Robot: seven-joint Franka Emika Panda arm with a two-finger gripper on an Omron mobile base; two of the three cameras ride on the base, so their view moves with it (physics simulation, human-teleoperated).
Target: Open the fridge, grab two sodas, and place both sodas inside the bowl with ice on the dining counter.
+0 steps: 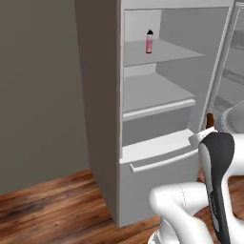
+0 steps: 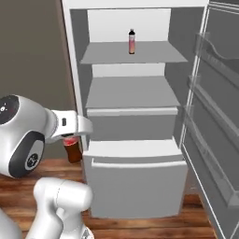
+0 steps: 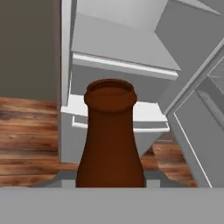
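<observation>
My gripper, half hidden behind my arm, clamps the dark brown cola bottle outside the open pale grey fridge; the small pink black-capped bottle stands on its top shelf.

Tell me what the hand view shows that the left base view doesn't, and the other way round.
Hand view alone: the cola bottle's open brown neck close up, held in the shut gripper. Left base view alone: the pink soda standing upright on the upper shelf. Both share the open fridge with its lower drawer and the wooden floor.
</observation>
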